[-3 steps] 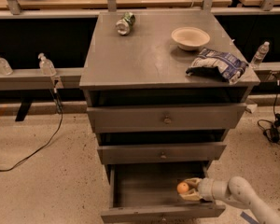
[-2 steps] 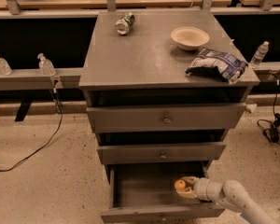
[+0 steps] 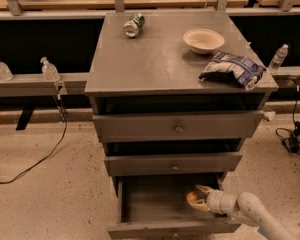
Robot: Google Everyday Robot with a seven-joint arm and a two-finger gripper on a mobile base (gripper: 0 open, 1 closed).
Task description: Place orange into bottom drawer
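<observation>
I see the white two-finger claw (image 3: 197,197) reaching into the right side of the open grey metal bottom drawer (image 3: 150,204), its fingers open beside the small round orange fruit (image 3: 191,197) inside it.

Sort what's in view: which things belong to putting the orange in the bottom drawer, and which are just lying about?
Job: orange; open bottom drawer; claw, inside that drawer, next to the orange.
Lying about: crushed can, white bowl and snack bag on the cabinet top; plastic bottles off to the sides.
</observation>
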